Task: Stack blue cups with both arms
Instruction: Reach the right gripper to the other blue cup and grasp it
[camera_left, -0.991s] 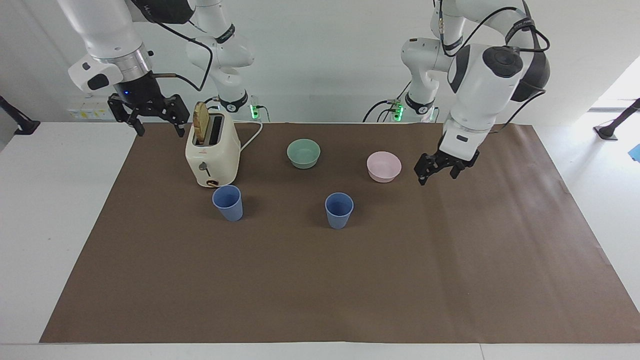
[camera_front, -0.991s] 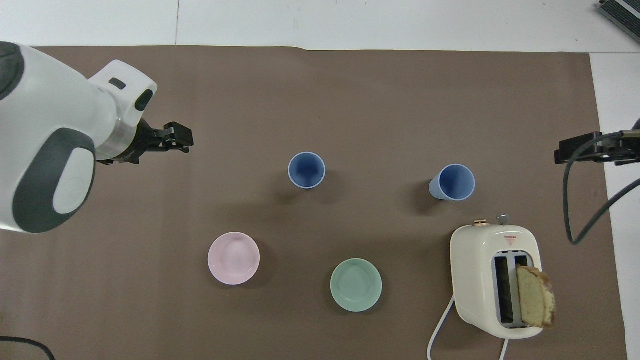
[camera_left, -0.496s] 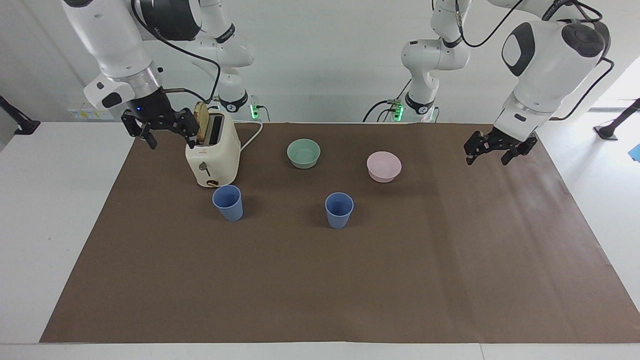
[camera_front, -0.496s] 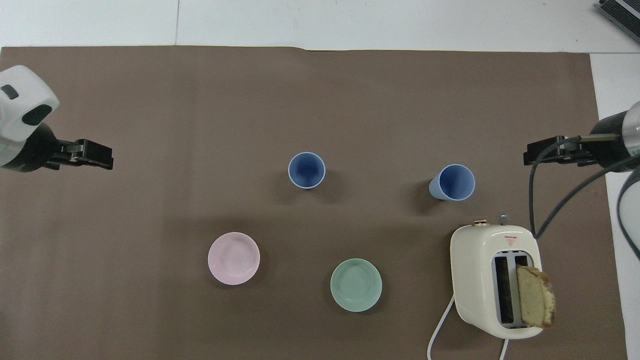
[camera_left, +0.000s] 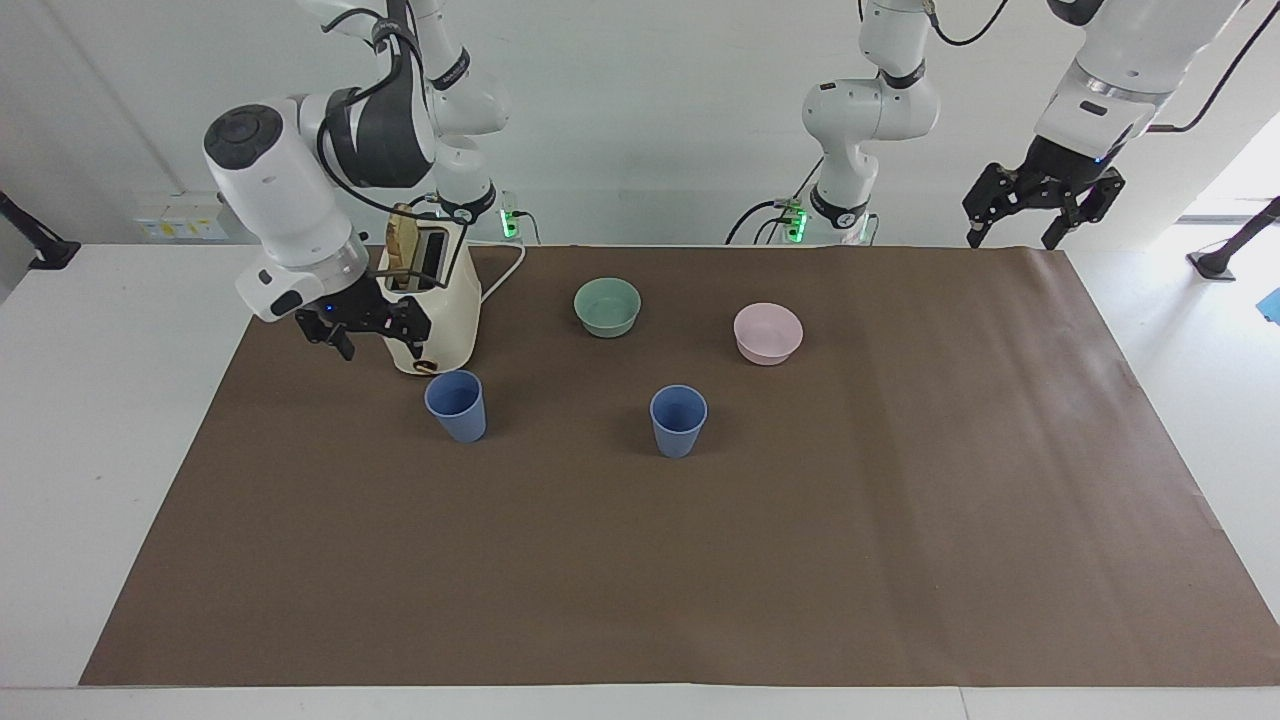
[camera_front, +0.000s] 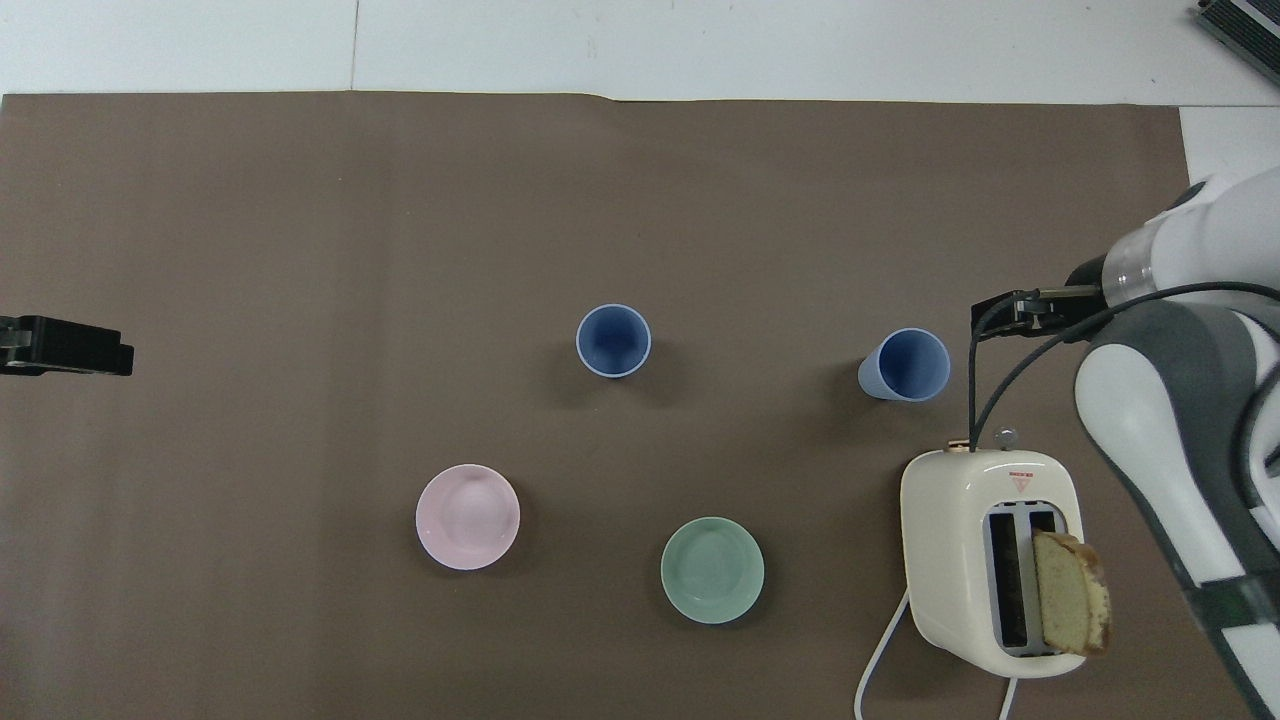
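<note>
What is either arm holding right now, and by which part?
Nothing is held. The right gripper, jaws open, hangs beside the cream toaster; the left gripper, jaws open, is raised. Both periwinkle-blue plastic tumblers stand untouched.

Both cups are matte periwinkle blue, paler at the rim. One bowl is mint green; the other bowl is pale pink. The toaster is cream with dark slots, a white cord and a small red mark; the bread slice in it is tan with a brown crust. The mat is plain brown on a white surface. Each pincer is black on a white arm.
</note>
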